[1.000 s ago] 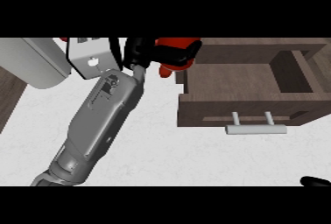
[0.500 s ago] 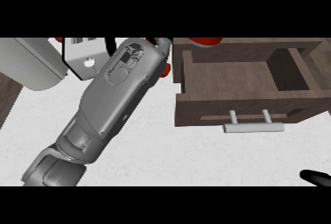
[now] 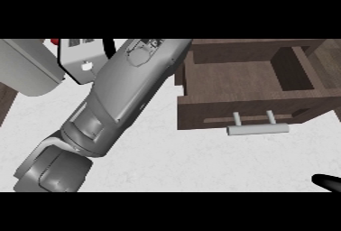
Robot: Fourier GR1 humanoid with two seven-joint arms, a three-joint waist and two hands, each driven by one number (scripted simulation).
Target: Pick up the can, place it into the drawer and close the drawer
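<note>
Left forearm (image 3: 126, 94) spans 7 o'clock to 12 o'clock. The left hand is past the top edge, so its grip cannot be told. The can is hidden and its place cannot be told. The drawer (image 3: 233, 106) is open at 2 o'clock, its handle (image 3: 258, 129) facing 6 o'clock. Of the right hand (image 3: 326, 182) only a black tip shows at 5 o'clock; its state cannot be told.

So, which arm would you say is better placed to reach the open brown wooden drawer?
Probably the left: its grey forearm runs beside the brown wooden drawer, hand out of view. The black right hand barely shows at the lower-right edge.
</note>
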